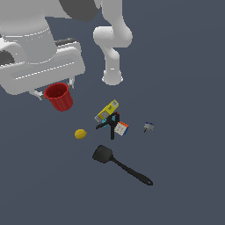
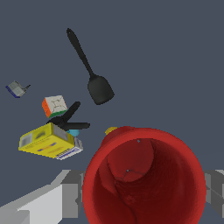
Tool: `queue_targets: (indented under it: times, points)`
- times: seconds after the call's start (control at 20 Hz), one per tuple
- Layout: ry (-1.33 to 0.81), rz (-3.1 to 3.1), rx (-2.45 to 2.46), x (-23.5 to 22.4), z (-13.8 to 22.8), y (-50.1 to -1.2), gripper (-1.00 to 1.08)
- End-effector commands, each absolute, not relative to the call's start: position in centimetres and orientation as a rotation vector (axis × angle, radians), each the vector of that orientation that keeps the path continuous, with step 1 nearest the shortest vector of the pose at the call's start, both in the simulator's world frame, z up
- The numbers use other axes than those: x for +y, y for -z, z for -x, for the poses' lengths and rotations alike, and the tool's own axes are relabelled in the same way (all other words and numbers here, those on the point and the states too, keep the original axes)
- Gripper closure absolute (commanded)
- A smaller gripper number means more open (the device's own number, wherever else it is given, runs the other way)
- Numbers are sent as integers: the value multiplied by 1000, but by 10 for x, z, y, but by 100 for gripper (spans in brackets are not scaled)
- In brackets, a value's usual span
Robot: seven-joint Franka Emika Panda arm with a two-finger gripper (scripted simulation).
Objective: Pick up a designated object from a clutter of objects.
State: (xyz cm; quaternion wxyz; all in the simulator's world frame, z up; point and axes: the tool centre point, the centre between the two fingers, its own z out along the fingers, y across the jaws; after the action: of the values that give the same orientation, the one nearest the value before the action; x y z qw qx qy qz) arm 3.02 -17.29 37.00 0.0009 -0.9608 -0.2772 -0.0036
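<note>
Cup (image 1: 58, 96) sits between the gripper (image 2: 144, 188) fingers (image 2: 70, 194), which press its sides from outside; claw looks clamped on it, lifted clear, at 10 o'clock from the clutter in the exterior view. Risks, biggest first: tapered wall slipping out and landing on the lemon; then the yellow box (image 1: 108, 110), clamp (image 1: 110, 124), cube (image 1: 121, 128), spatula, grey-blue piece (image 1: 148, 127).

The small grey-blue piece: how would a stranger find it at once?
In the exterior view, start at the black spatula and go up to the colour cube. The small grey-blue piece lies alone toward the exterior view's right of it, touching nothing, the tiniest item.
</note>
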Motion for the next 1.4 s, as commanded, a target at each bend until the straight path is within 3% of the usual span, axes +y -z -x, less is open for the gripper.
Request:
queue_targets:
  times: [0.0, 0.6, 1.35]
  points:
    - [9, 3018, -871, -186, -36, -382, 108]
    - [1, 3019, -869, -219, -51, -412, 108]
    - [-3, 3018, -868, -218, -58, -422, 108]
